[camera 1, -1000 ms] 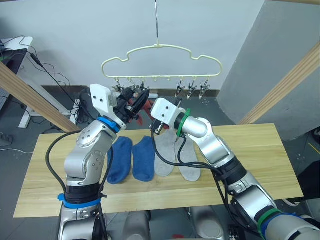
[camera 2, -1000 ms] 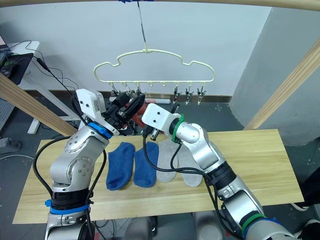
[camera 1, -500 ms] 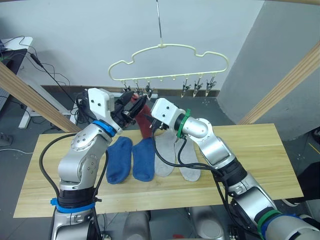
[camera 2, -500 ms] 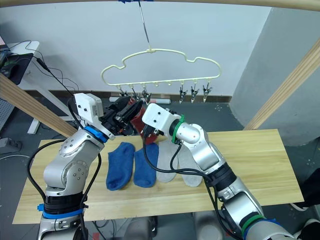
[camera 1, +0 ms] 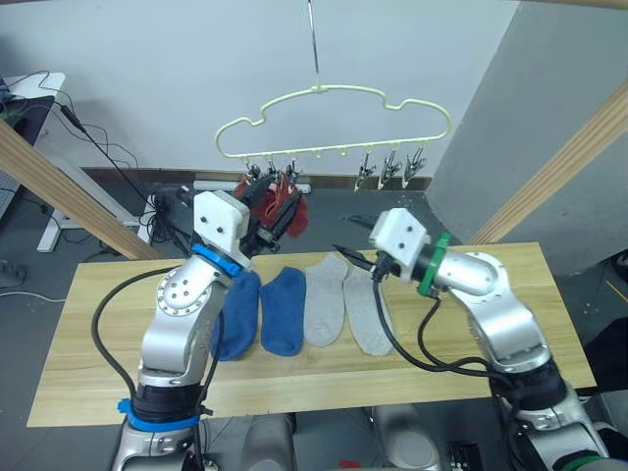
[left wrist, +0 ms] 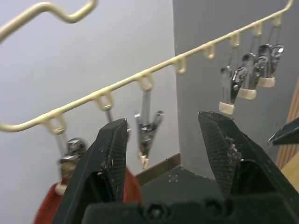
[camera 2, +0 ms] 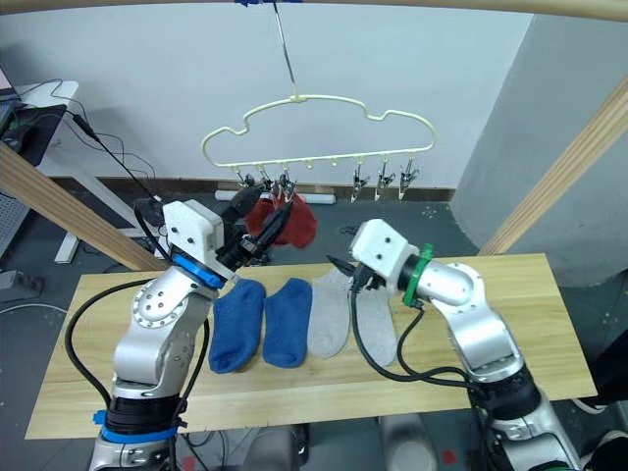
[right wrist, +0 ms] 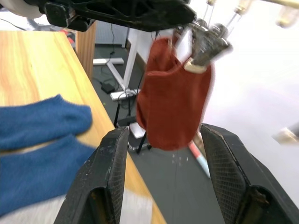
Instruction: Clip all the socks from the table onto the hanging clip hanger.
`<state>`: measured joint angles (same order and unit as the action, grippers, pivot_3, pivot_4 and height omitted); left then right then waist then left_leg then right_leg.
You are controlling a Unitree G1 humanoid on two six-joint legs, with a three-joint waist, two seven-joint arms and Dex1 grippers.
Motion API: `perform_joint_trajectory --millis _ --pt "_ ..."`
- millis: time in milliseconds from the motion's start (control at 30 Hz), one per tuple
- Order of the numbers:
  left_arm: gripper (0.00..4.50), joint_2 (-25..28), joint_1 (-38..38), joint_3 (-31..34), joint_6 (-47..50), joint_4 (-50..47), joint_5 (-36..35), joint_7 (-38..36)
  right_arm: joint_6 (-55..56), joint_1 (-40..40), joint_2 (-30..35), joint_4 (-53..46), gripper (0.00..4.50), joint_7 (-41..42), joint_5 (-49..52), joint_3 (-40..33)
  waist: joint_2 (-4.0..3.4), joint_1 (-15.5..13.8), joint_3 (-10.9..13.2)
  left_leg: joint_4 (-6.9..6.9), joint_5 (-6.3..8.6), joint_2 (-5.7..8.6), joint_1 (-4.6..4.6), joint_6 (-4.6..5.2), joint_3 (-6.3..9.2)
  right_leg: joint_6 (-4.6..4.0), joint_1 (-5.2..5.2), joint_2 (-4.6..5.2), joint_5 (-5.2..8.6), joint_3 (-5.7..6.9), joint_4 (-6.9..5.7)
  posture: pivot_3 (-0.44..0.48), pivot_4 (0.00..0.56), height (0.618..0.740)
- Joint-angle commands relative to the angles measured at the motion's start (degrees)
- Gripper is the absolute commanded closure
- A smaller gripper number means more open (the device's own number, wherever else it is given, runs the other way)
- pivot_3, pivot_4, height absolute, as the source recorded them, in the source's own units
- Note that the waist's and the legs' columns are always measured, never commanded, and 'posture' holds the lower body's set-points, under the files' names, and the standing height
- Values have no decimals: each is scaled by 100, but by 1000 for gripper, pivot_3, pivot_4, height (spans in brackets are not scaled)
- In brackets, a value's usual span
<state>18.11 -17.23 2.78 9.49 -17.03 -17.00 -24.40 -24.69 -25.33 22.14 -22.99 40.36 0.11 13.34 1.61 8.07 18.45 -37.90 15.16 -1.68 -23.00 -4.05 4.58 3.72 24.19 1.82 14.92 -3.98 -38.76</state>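
Hanging from the leftmost clips of the clip hanger, the brick red socks dangle above the far edge of the surface; whether one or both are fastened there cannot be told. Four socks lie in a row on the surface: two blue socks to the left and two grey socks to the right, side by side with edges touching or nearly so.

Left claw: raised just beneath the hanger's row of clips, fingers apart and holding nothing; the wrist view shows a free clip between the fingers and three more free clips farther right.

Right claw: held high near the toe ends of the grey socks, fingers spread and empty; its wrist view looks past the blue socks to the hung red fabric.

Step in hand, as judged: two of six socks appear done, and the next pickup falls to the right claw, which sits closest to the grey pair. To do it well, pinch a single sock at its cuff rather than mid-body, so that the neighbour is not dragged along and a short edge is offered to the clip. The hanger hangs on a thin hook and will likely swing; the left claw should steady or open the free clip while the cuff is fed in.
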Motion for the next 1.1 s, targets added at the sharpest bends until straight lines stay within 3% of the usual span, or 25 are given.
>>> perform_joint_trajectory --millis 33,567,1100 --pt "1833 -146 56 -94 -324 33 210 101 -233 64 140 -499 2000 20 263 -273 0 33 0 0 0 0 2 0 -2 0 0 -2 0 -2 -1 -250 299 733" --pt "1833 -736 -290 -207 -789 906 693 528 -558 130 523 -729 2000 -247 503 -653 0 77 0 -1 0 -2 3 1 -2 0 -1 -9 0 -4 -1 -281 295 733" --pt "1833 -784 98 -303 -949 493 938 744 -518 289 691 -729 2000 -331 583 -678 0 154 0 -2 0 -2 4 0 -3 1 -2 -9 0 -6 -2 -289 288 733"
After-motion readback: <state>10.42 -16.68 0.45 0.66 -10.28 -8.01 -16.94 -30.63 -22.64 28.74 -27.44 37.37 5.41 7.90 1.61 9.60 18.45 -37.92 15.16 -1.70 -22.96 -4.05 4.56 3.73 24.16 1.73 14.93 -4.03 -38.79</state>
